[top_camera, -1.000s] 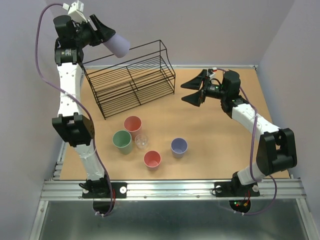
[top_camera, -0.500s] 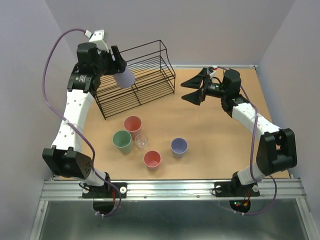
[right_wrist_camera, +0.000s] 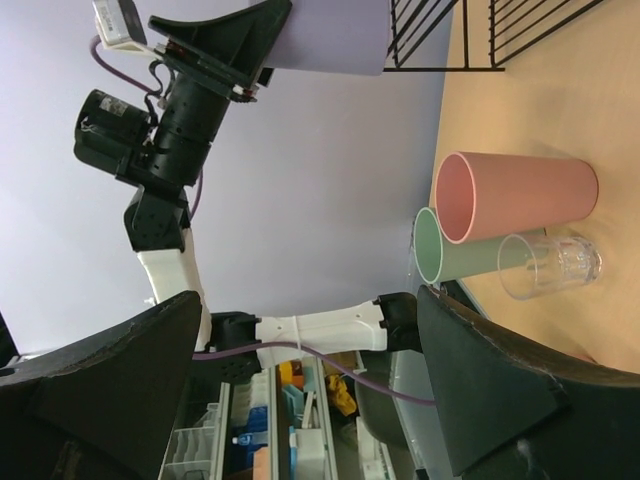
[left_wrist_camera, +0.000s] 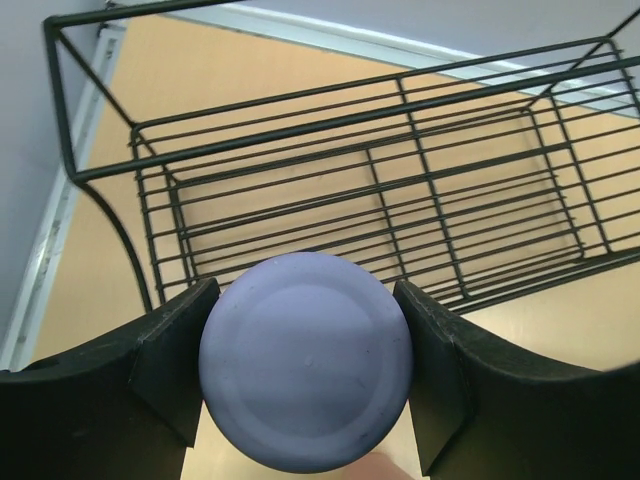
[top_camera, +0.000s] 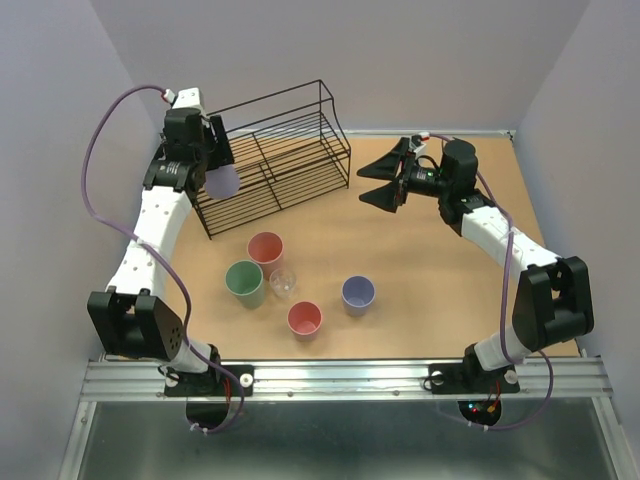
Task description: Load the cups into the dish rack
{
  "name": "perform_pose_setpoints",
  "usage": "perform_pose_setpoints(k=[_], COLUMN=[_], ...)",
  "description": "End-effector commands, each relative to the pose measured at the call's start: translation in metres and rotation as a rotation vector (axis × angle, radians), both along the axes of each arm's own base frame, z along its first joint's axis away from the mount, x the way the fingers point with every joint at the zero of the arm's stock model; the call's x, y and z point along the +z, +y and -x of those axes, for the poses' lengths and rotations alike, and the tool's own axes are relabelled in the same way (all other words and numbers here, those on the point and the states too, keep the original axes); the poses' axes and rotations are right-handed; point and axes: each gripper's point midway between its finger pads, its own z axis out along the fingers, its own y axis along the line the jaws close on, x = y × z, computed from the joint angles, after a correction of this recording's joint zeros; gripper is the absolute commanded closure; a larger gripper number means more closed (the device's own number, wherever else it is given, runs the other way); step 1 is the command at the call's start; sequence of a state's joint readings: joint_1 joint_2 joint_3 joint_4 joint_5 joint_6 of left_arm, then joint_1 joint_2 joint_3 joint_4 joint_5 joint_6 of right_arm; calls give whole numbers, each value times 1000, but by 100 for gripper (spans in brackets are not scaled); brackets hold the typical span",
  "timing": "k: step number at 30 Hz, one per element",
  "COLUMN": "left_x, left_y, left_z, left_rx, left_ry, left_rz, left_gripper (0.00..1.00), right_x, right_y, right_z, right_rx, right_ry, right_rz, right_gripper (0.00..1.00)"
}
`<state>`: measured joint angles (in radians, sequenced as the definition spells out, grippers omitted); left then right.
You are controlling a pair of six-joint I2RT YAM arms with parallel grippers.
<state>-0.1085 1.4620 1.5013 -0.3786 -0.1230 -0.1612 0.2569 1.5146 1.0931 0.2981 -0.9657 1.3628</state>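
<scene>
Firmly pinching a lavender cup (left_wrist_camera: 305, 375) (top_camera: 222, 181) between the fingers (left_wrist_camera: 175, 360) of the left gripper, at the left end of the dish rack (top_camera: 285, 150), toward the far-left corner of the table (top_camera: 440, 270). Right gripper (top_camera: 372, 187) spread wide, empty, by the far edge. Risk: rim catching a top wire, or cup tipping through the bars if released tilted. Five other cups (top_camera: 265, 247) toward the near edge.

Robot lab test cell, not a home. White-and-black left robot arm (top_camera: 150, 235) and matching right robot arm (top_camera: 495, 232) are bolted to a silver slotted aluminium rail (top_camera: 350, 372) at the edge of a tan board tabletop (top_camera: 430, 260). Plain pale lavender partition walls (top_camera: 400, 60) box it in. Right wrist view shows shelves of plastic parts bins (right_wrist_camera: 300, 440) behind the rig.
</scene>
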Motion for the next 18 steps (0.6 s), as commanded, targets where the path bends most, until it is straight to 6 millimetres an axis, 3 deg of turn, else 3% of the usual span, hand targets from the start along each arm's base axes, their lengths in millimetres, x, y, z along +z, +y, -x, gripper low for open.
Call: perform_pose_setpoints(k=[1,8,18], left_x=[36,23,57], left_y=[29,46,58], left_z=[10,18,19], left_rx=[111,214,293], left_ry=[-131,-180,-335], left_rz=[-33,-36,-11], left_gripper=[100,100,100], right_x=[21,21,17], right_y=[4,8,10], right_z=[7,7,9], right_rx=[32,41,46], right_ry=[-88,-89,-76], right_rz=[-13,-11,-10], right_gripper=[7,7,7])
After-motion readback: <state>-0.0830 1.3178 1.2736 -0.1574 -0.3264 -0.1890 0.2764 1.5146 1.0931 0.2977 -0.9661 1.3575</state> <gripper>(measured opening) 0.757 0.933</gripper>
